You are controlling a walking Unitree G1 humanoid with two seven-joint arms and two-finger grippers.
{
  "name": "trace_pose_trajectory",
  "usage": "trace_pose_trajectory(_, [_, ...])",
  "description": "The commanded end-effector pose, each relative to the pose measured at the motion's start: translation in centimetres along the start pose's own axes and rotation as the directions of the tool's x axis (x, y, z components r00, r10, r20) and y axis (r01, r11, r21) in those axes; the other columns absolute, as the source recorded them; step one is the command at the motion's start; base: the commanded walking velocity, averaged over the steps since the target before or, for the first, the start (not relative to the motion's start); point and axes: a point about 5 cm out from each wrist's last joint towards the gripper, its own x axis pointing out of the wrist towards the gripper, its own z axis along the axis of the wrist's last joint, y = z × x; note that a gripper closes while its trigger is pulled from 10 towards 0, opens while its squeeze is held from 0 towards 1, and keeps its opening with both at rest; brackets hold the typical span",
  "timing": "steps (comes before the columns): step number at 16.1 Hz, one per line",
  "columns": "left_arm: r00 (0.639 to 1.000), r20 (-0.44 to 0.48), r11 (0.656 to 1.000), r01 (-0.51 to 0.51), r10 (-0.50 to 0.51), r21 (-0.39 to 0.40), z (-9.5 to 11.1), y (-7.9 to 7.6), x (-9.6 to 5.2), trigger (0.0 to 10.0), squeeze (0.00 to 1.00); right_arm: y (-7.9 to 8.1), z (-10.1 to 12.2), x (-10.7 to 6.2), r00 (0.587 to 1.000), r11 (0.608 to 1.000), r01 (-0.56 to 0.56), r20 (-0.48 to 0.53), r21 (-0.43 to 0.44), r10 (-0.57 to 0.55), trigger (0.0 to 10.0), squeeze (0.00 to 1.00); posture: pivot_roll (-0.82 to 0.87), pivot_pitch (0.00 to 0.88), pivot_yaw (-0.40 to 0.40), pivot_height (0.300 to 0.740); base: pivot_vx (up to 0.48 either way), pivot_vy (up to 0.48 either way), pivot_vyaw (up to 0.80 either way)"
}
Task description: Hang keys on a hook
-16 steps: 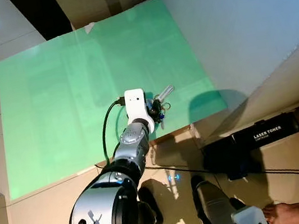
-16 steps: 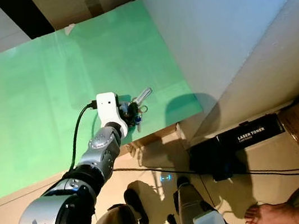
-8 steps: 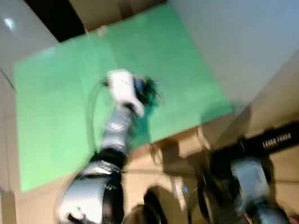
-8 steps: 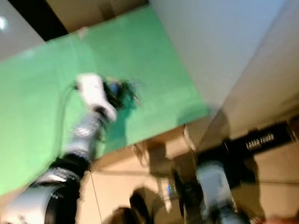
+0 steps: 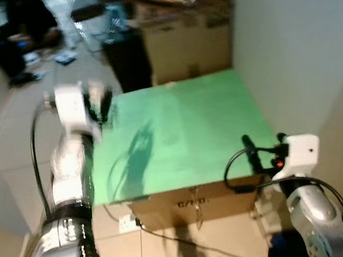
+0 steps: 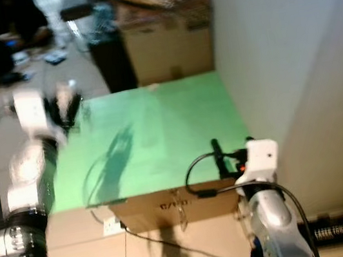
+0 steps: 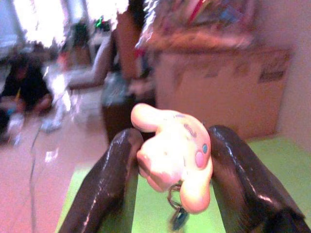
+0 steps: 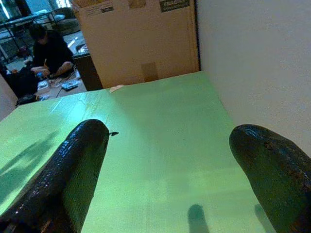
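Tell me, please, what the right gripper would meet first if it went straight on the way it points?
Probably the cardboard box: the right gripper, jaws open, points low across the green tabletop toward the box at its far edge. Depth is hard to judge.

No words or nos. can be read. Dark marks on the box front (image 5: 192,202) under the green top are too blurry. Labels on the big box (image 8: 138,41) are too small.

Two silver jointed arms end in white wrist blocks, each trailing a looping black cable. The left gripper (image 7: 170,194) and right gripper (image 8: 170,174) have long, glossy black fingers.
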Motion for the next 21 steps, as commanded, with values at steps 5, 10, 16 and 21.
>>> trace_pose_trajectory(5, [0.989, -0.139, 0.995, -0.045, 0.057, 0.090, -5.1, -1.5, -6.7, 10.0, 0.00, -0.1, -0.5, 0.9, 1.000, 1.000, -0.007, -0.010, 0.014, 0.007, 10.0, 0.00, -0.04, 0.000, 0.075, 0.740, 0.000, 0.000, 0.69])
trace_pose_trajectory(10, [0.971, -0.165, 0.985, -0.165, 0.172, 0.056, -4.6, -1.2, -5.2, 10.0, 0.00, 0.8, -1.2, 2.1, 0.997, 0.997, -0.070, -0.040, 0.019, 0.071, 10.0, 0.00, -0.01, 0.000, 0.018, 0.740, 0.000, 0.000, 0.60])
trace_pose_trajectory(16, [0.976, -0.187, 0.986, -0.089, 0.115, 0.142, -6.3, 0.6, -11.0, 10.0, 0.00, 0.2, -1.4, 0.6, 0.996, 0.996, -0.085, -0.024, -0.037, 0.084, 10.0, 0.00, 0.02, 0.000, 0.001, 0.740, 0.000, 0.000, 0.58])
trace_pose_trajectory(21, [0.959, -0.249, 0.989, -0.115, 0.136, 0.096, -8.6, -1.1, -9.3, 10.0, 0.00, -0.5, -2.1, 0.1, 0.991, 0.991, -0.113, -0.073, -0.077, 0.108, 10.0, 0.00, 0.01, 0.000, -0.017, 0.740, 0.000, 0.000, 0.57])
